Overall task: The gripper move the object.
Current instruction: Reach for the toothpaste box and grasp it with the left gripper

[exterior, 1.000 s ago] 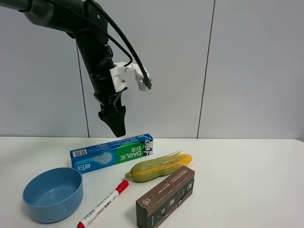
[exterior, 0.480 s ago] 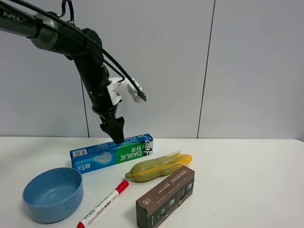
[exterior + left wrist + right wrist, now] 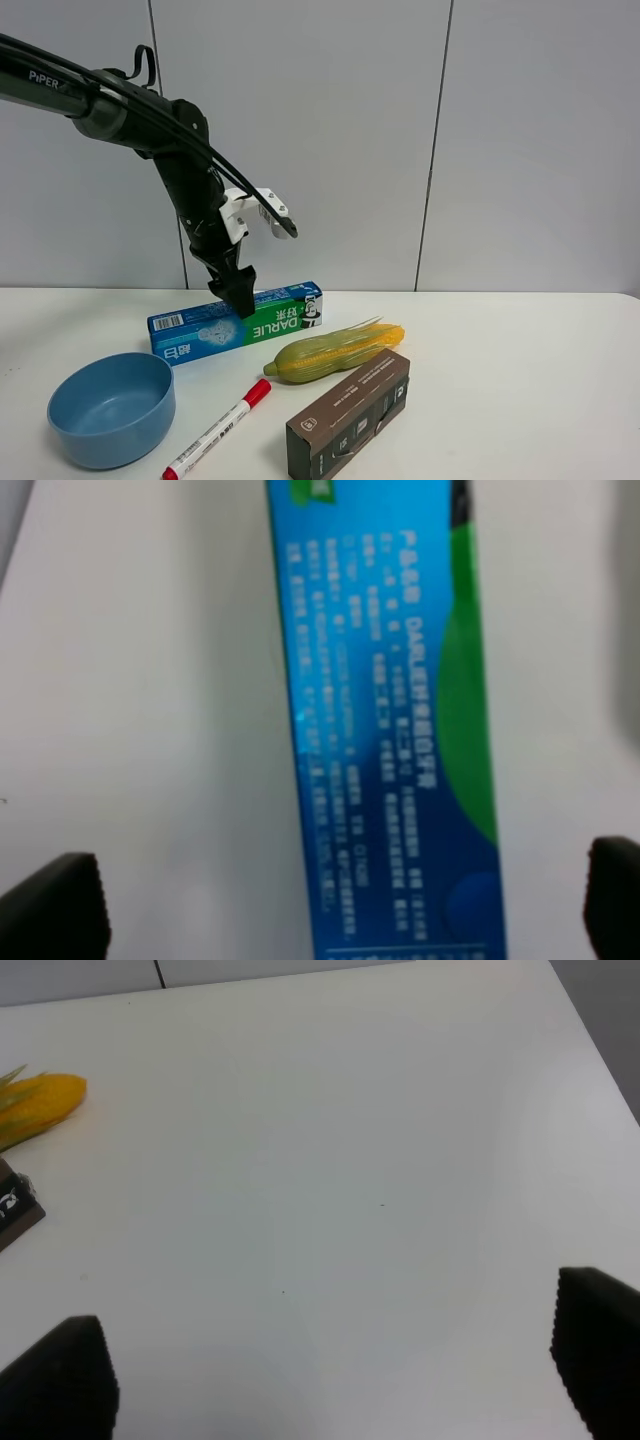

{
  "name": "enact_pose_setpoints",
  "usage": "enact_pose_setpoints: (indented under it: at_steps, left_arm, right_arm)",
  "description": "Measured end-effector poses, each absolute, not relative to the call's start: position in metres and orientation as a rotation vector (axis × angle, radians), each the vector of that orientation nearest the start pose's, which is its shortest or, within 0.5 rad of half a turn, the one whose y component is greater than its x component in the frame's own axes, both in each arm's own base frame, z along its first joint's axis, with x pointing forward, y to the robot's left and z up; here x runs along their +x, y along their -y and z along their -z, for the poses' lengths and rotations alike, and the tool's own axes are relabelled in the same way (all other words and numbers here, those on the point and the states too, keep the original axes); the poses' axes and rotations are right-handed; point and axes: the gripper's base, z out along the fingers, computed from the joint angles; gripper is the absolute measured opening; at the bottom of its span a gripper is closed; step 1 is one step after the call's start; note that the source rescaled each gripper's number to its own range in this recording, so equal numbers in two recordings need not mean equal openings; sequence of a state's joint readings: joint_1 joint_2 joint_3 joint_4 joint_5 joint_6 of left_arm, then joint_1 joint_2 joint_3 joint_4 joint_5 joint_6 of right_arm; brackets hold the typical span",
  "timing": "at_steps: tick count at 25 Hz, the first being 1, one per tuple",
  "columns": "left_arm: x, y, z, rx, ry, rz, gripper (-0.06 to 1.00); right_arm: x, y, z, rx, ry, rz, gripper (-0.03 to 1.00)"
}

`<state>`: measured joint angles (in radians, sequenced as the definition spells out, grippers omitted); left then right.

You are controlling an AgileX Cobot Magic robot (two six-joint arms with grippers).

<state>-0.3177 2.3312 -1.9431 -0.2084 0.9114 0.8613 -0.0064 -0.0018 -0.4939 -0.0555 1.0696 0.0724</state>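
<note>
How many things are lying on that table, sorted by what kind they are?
Boxes: 2, the toothpaste box and the brown box
Bowls: 1, the blue bowl
Pens: 1, the red-capped marker
Vegetables: 1, the corn cob
Total: 5

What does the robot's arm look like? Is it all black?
Mostly. The arm is a dark, round tube with black cables running along it and white letters reading PIPER. A white bracket sits near the wrist. The pincer is black and tapers to a point.
</note>
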Motion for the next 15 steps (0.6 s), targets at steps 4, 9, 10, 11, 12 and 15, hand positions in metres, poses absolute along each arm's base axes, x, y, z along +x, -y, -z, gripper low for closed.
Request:
enact_pose_setpoints:
  at_steps: [4,9,10,11,12,15]
  left_arm:
    - [0.472,0.171,-0.161,1.406,-2.355,0.12,0.94]
    - [0.473,0.171,-0.142,1.416,-2.39,0.138,0.94]
    - [0.473,0.172,-0.138,1.419,-2.398,0.144,0.94]
    - [0.473,0.172,-0.134,1.422,-2.406,0.147,0.94]
    - [0.473,0.172,-0.13,1.425,-2.412,0.15,0.94]
    - [0.473,0.172,-0.124,1.433,-2.427,0.157,0.94]
  right_arm:
    - [-0.005,0.004,-0.275,0.084,-2.055,0.026,1.0]
    - [-0.005,0.004,-0.275,0.084,-2.055,0.026,1.0]
    - [-0.005,0.004,-0.275,0.084,-2.055,0.026,1.0]
    - [-0.005,0.004,-0.275,0.084,-2.055,0.026,1.0]
    - [-0.005,0.004,-0.275,0.084,-2.055,0.026,1.0]
    - [-0.005,0.004,-0.275,0.084,-2.055,0.026,1.0]
